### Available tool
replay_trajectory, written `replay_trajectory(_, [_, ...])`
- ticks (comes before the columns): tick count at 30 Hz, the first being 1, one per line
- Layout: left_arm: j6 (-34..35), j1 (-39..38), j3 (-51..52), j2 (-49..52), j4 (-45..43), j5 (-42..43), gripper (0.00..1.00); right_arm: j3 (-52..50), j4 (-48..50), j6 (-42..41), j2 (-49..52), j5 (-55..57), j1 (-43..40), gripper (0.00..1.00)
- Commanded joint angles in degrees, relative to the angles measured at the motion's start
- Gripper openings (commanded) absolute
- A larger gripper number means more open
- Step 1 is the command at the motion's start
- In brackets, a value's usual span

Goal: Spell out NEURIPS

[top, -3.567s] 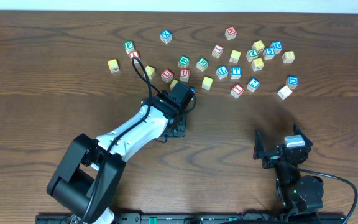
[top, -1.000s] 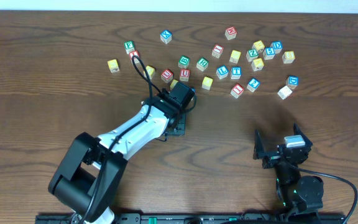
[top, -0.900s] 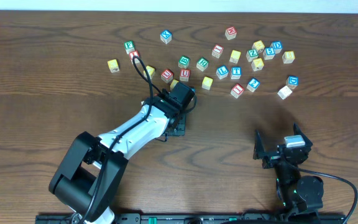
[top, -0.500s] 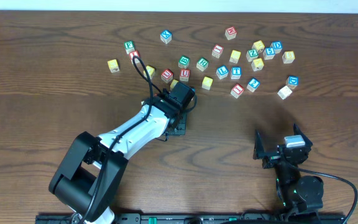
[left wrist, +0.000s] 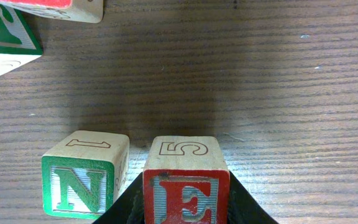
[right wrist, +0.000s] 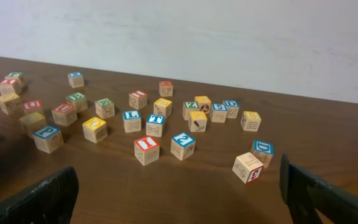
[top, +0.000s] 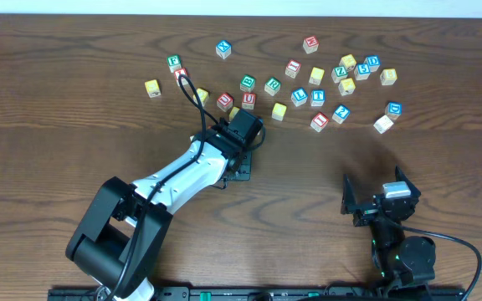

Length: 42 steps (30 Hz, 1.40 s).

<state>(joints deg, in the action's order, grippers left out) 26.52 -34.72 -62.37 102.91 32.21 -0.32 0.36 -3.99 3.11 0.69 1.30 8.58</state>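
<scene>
We see the left jaws closed narrow on the red E cube (left wrist: 188, 190), one black finger pressed to each side of it, its letter facing the wrist camera and a 5 on its top face. Just to the left of these jaws stands the green N cube (left wrist: 82, 180), upright, its N facing the same way and a 1 on top. Only a narrow gap of bare table parts it from the E, and the two do not touch. Farther ahead of the jaws and to their left, a green-lettered cube (left wrist: 5, 34) and a red-edged cube (left wrist: 55, 7) are cut off by the frame edge. From above, the left arm (top: 182, 176) reaches across the wooden counter (top: 57, 125) and its wrist hides the held cube. The red U cube (top: 248, 100) lies just beyond the jaws, and the green R cube (top: 272, 84) is a little farther ahead to their right. The right jaws stand wide with nothing between them. Well ahead of them lies the scatter of cubes, with the red 1 cube (right wrist: 146, 149) and the blue 2 cube (right wrist: 183, 144) side by side and the blue T cube (right wrist: 155, 124) just behind those.
</scene>
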Motion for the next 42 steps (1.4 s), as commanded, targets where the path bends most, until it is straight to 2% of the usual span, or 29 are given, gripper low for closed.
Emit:
replay_trajectory(1, [-0.7, -0.1, -0.7, 0.8, -1.0, -0.1, 0.08, 0.0, -0.2, -0.7, -0.2, 0.5, -0.4, 0.99])
replay_trajectory(15, [-0.3, -0.1, 0.4, 1.9, -2.5, -0.1, 0.07, 0.0, -0.2, -0.7, -0.2, 0.5, -0.4, 0.99])
replay_trajectory(42, [1.0, -0.1, 0.4, 4.1, 0.7, -0.1, 0.07, 0.0, -0.2, -0.7, -0.2, 0.5, -0.4, 0.99])
